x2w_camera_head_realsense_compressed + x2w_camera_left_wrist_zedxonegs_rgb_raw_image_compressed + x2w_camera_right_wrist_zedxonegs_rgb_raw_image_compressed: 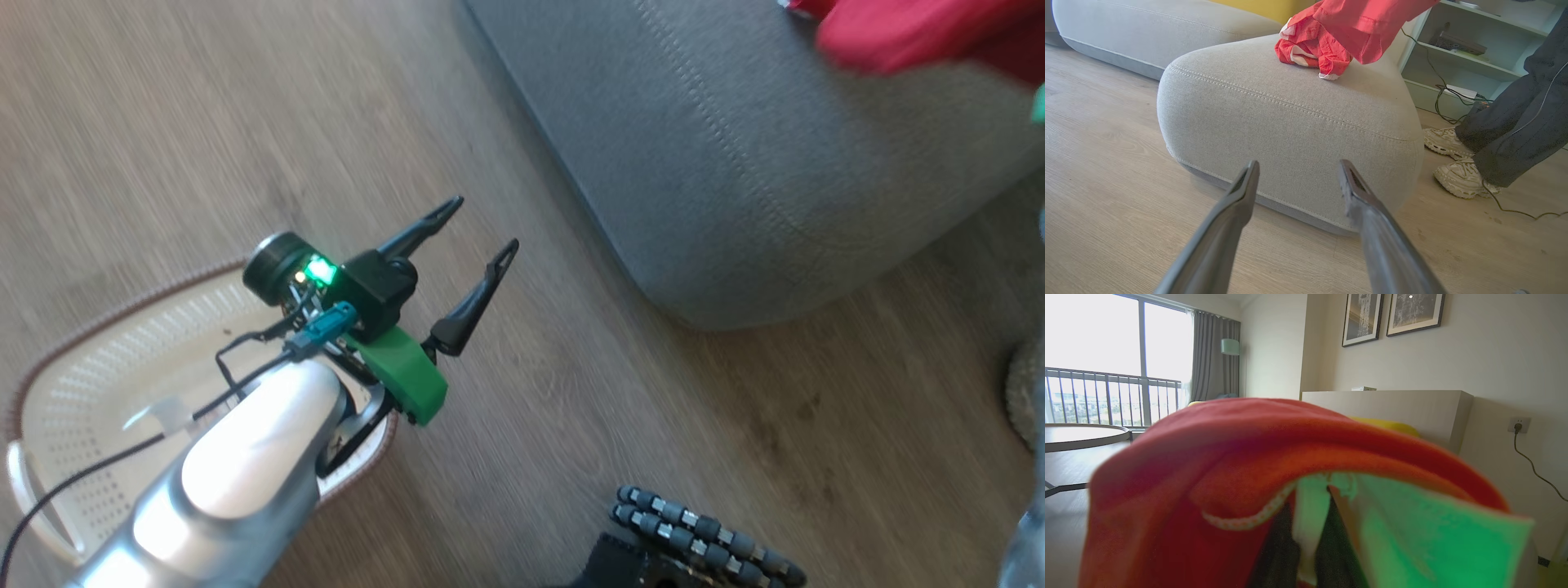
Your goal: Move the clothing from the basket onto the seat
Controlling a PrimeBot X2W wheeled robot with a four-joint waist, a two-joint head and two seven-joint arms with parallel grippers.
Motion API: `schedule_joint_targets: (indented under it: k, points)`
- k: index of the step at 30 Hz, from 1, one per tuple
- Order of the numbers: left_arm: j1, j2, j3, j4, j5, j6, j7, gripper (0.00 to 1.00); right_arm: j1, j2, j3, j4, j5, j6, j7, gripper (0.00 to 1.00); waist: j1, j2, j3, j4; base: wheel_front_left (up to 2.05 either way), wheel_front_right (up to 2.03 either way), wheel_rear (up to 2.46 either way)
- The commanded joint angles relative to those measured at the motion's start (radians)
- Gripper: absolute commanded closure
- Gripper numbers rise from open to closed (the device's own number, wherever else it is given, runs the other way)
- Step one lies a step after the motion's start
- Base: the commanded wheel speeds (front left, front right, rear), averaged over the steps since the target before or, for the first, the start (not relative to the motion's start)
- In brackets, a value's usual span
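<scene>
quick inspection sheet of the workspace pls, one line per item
surface: wood floor; the seat stands on it
job's things: basket on the floor, no clothing in the part that shows; one red garment lies on the seat; a second garment hangs above it
clutter: nothing seen
grippers: left gripper open, empty, pointing at the seat; right gripper shut on the second garment
cables: black cable along the left forearm; cords on the floor by the shelf
surroundings: person's shoes beside the seat; window; round table
</scene>
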Motion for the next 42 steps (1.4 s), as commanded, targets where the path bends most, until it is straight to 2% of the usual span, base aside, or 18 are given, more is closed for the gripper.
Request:
schedule_joint_targets:
  k: [1, 10, 13, 18, 22, 27, 33, 40, 42]
  points:
    - [-0.041, 0.021, 0.025, -0.039, 0.008, -0.006, -0.005, 0.0, -0.079, -0.051, -0.023, -0.007, -0.016, 0.007, -0.005, 1.0, -0.0003, 0.0, 0.072, 0.014, 0.0, 0.0, 0.0]
    - [-0.085, 0.054, -0.02, -0.036, 0.005, -0.006, -0.005, 0.0, -0.357, -0.215, -0.173, 0.164, -0.08, 0.007, -0.005, 1.0, -0.0003, 0.0, 0.171, 0.084, 0.0, 0.0, 0.0]
    - [-0.093, 0.061, -0.026, -0.034, 0.002, -0.006, -0.004, 0.0, -0.414, -0.247, -0.222, 0.211, -0.101, 0.007, -0.005, 1.0, -0.0003, 0.0, 0.19, 0.1, 0.0, 0.0, 0.0]
    - [-0.106, 0.056, -0.054, -0.032, -0.004, -0.006, -0.004, 0.0, -0.545, -0.355, -0.341, 0.378, -0.195, 0.007, -0.005, 1.0, -0.0003, 0.0, 0.228, 0.165, 0.0, 0.0, 0.0]
    - [-0.095, 0.055, -0.052, -0.026, -0.011, -0.004, -0.004, 0.0, -0.627, -0.399, -0.429, 0.482, -0.247, 0.007, -0.005, 1.0, -0.0003, 0.0, 0.257, 0.211, 0.0, 0.0, 0.0]
    - [-0.086, 0.055, -0.059, -0.019, -0.009, -0.004, -0.005, 0.0, -0.649, -0.396, -0.488, 0.615, -0.304, 0.007, -0.005, 1.0, -0.0003, 0.0, 0.285, 0.263, 0.0, 0.0, 0.0]
    - [-0.093, 0.04, -0.053, -0.027, -0.004, -0.004, -0.005, 0.0, -0.64, -0.336, -0.498, 0.781, -0.32, 0.007, -0.004, 1.0, -0.0003, 0.0, 0.313, 0.302, 0.0, 0.0, 0.0]
    - [-0.089, 0.012, -0.04, -0.025, -0.002, -0.004, -0.005, 0.0, -0.549, -0.267, -0.456, 0.856, -0.3, 0.007, -0.004, 1.0, -0.0003, 0.0, 0.305, 0.318, 0.0, 0.0, 0.0]
    - [-0.085, 0.007, -0.036, -0.021, -0.002, -0.005, -0.005, 0.0, -0.509, -0.245, -0.442, 0.846, -0.287, 0.007, -0.004, 0.51, -0.0003, 0.0, 0.294, 0.318, 0.0, 0.0, 0.0]
